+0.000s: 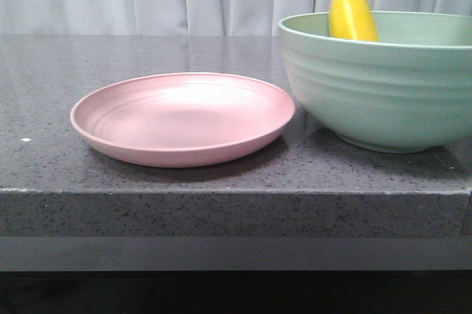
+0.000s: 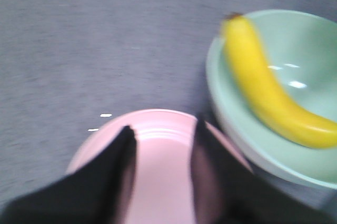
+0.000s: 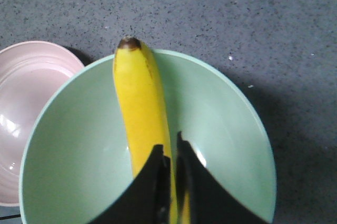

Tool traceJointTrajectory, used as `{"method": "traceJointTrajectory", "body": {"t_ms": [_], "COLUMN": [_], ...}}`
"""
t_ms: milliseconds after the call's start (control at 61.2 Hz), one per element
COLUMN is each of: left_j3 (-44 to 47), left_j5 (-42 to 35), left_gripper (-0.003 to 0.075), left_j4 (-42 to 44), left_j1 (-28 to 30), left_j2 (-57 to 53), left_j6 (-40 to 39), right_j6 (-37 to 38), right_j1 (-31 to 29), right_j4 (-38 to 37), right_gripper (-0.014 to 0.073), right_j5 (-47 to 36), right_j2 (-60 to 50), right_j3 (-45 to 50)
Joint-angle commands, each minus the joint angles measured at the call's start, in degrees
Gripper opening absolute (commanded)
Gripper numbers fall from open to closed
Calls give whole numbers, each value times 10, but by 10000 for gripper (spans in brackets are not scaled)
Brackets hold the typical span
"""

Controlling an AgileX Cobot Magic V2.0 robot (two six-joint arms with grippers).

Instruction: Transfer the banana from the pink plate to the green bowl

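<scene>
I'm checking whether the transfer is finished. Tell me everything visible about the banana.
The smooth, glossy, curved bright-yellow banana with a dark brownish tip lies inside the deep, ridged, pale mint-green bowl, leaning on its inner wall, one end jutting above the rim. The right tool hovers above it, fingers nearly together; whether they touch it is unclear.

The yellow banana [image 1: 351, 13] leans inside the green bowl [image 1: 380, 93], beside the bare pink plate [image 1: 182, 119].

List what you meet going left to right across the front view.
Pink plate → green bowl. The banana sticks up from inside the bowl, near its left side, so it has no separate place in the order.
</scene>
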Motion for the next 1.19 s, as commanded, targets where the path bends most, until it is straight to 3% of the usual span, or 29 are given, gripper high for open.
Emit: {"method": "traceJointTrajectory", "body": {"t_ms": [0,180,442,605,719,932,1177], "left_j3": [-20,-2,165,298,378,492,527], "left_j5": [-34,-24,-122,-170,-190,-194,-193], "left_gripper": [-23,-20,-20,-20,-20,-20,-20], "left_j4": [7,7,6,11,11,11,8], "left_j1": [47,139,214,223,223,223,223], "left_j2": [-20,-43,-209,-340,-435,-577,-654], "left_j6": [-11,-11,-24,-24,-24,-24,-24], "right_j6": [9,22,13,13,13,13,13], "right_j1": [-3,-3,-3,-3,-3,-3,-3], "right_j4": [-14,-73,-71,-70,-70,-70,-63], "right_gripper": [-61,-58,-58,-58,-58,-58,-58], "right_j5": [-3,-8,-168,-282,-316,-325,-301], "right_j2": [-28,-62,-237,-379,-475,-629,-704], "right_j3": [-20,-15,147,296,383,509,547]}}
